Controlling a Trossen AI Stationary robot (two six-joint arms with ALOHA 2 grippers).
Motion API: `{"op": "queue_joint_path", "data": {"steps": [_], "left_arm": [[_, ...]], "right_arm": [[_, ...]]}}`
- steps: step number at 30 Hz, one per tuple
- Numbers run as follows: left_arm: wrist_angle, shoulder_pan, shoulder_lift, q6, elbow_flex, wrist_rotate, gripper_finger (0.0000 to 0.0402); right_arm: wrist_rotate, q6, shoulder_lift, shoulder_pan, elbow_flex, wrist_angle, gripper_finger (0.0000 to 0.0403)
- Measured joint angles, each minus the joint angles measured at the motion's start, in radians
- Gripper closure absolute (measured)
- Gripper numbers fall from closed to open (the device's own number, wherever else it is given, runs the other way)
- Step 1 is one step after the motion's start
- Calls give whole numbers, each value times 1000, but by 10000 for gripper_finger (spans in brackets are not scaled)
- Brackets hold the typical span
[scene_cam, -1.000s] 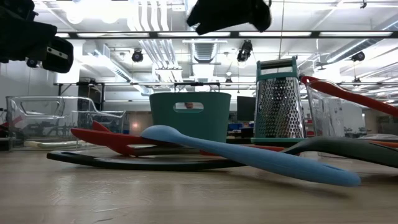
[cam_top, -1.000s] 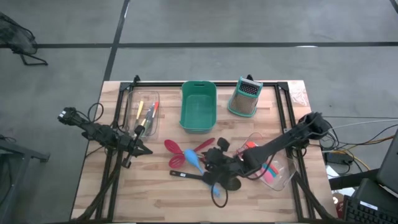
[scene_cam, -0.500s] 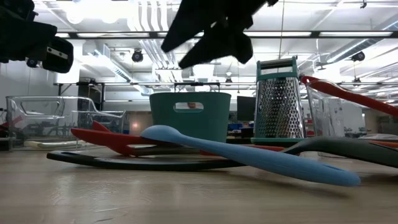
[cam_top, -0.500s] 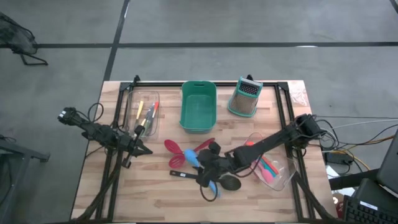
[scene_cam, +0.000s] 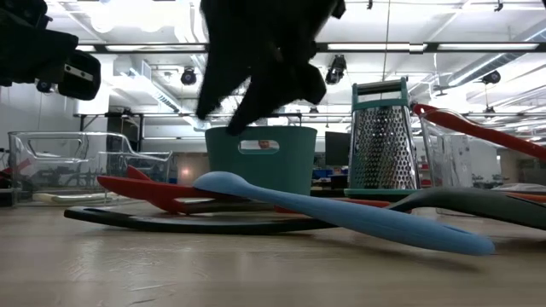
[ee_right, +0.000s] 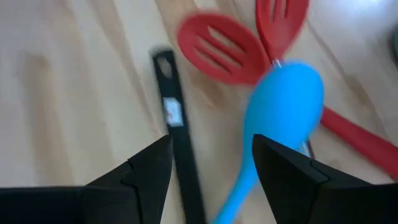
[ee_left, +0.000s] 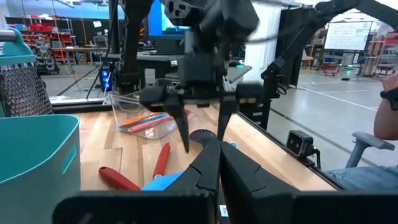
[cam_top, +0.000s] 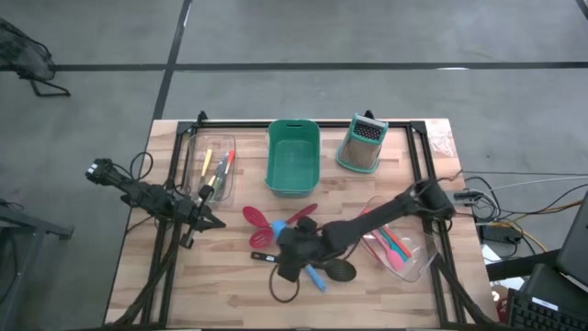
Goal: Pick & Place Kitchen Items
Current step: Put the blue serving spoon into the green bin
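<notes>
Right gripper (cam_top: 284, 267): low centre of the high view, over the loose pile of utensils on the desk (cam_top: 230, 294); jaws half open, holding nothing.
Beneath its jaws: in the right wrist view, the blue spoon (ee_right: 273, 124) and a black handle (ee_right: 177, 140) lie between the fingers (ee_right: 134, 180), with a red slotted spatula (ee_right: 221, 53) beyond.
Loose kitchen items: blue spoon, red spatulas and a black-headed spoon (cam_top: 341, 270), clustered centre of the high view, below the teal bin (cam_top: 293, 158).
Other items: pink and red utensils in a clear tray (cam_top: 418, 267) at lower right; yellow and orange tools in a clear tray (cam_top: 196, 152) at upper left.
Grater (cam_top: 362, 144): right of the bin, upper centre.
Left gripper (cam_top: 209, 219): left of centre, beside the upper-left tray; jaws closed, empty.
</notes>
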Motion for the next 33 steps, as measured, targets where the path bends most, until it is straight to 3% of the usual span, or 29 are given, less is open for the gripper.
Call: {"op": "queue_joint_path", "data": {"steps": [4,11,33], "left_arm": [[0,0,0,0,0,0,390],[0,0,0,0,0,0,390],[-1,0,3,0,0,0,390]], "right_arm": [[28,29,81,2,154,-186,190],[28,0,204,6,290,-308,191],[49,67,214,6,294,-388,211]]}}
